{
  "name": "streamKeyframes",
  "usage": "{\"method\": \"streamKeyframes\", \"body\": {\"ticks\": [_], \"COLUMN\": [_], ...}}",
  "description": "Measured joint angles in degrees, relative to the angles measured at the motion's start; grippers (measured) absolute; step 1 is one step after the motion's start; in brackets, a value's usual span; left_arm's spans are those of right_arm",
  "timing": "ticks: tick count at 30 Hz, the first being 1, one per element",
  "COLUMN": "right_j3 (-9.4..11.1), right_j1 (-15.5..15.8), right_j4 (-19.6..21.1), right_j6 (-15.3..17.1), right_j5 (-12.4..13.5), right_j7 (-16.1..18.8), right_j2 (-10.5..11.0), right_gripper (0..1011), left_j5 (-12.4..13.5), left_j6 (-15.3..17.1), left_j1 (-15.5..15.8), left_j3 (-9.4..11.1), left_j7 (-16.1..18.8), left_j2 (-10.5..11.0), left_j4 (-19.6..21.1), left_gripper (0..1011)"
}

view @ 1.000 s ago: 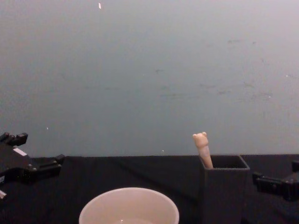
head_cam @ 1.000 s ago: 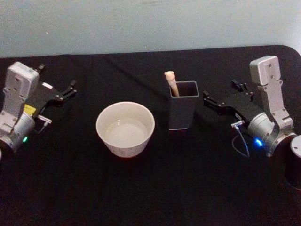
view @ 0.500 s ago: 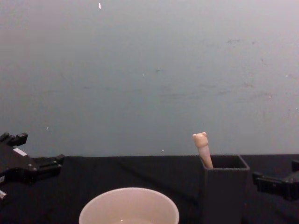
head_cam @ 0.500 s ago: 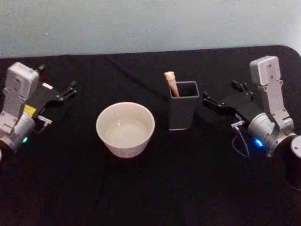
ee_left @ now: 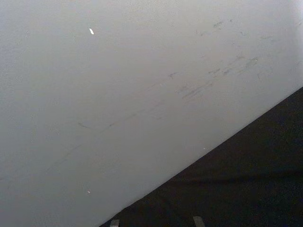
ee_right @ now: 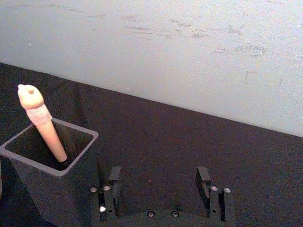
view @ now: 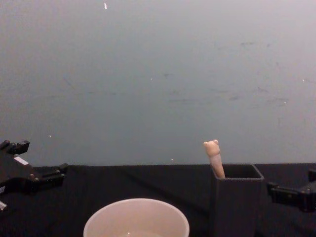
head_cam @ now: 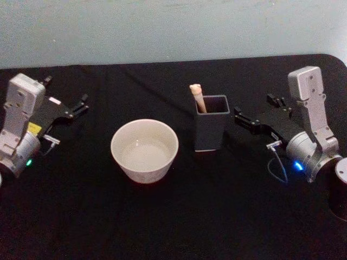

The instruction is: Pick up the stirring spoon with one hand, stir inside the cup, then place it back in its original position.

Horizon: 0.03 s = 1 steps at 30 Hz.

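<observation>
Head view, stirring spoon (head_cam: 198,97) bowl hidden inside holder (head_cam: 211,130), both end effectors' fingers apart, right end effector (head_cam: 255,111) nearby

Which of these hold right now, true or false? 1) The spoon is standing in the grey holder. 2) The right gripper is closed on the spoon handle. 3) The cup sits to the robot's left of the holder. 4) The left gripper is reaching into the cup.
1) True: the stirring spoon stands in the holder, its handle leaning on one corner.
2) False: the right gripper is open, beside the holder, touching nothing.
3) True: the cup sits to the holder's left, apart from it.
4) False: the left gripper is open, well off to the cup's left.
</observation>
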<state>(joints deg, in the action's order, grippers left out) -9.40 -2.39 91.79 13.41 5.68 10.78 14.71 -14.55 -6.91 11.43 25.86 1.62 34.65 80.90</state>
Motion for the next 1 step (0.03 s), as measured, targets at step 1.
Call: {"method": "streamKeyframes", "body": {"ticks": [1], "right_j3": [0.0], "right_j1": [0.0], "right_j4": [0.0], "right_j6": [0.0], "right_j5": [0.0], "right_j7": [0.0], "right_j2": [0.0], "right_gripper": [1000], "left_j5": [0.0], "left_j6": [0.0], "left_j1": [0.0], "left_j3": [0.0], "left_j7": [0.0], "left_j2": [0.0], "left_j4": [0.0], "left_gripper": [1001]}}
